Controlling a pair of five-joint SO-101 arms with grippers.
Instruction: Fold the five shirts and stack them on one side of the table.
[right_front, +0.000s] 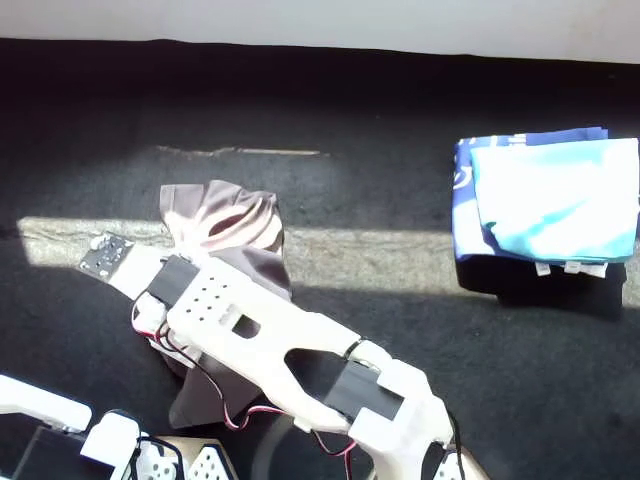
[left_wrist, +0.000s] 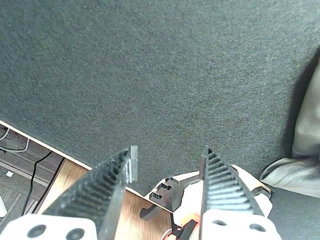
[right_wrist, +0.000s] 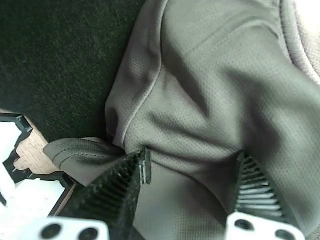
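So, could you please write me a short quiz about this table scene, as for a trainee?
1. True or false: the grey shirt lies on the folded stack.
2. What colour is the stack's top shirt? A black, B light blue, C red.
3. Fill in: the right arm's fingers stand ____ over the grey shirt.

Key: 1 false; 2 B; 3 open.

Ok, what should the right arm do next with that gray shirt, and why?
Probably close the right gripper on the gray shirt: its open jaws straddle a bunched fold, and the shirt lies crumpled, apart from the folded stack.
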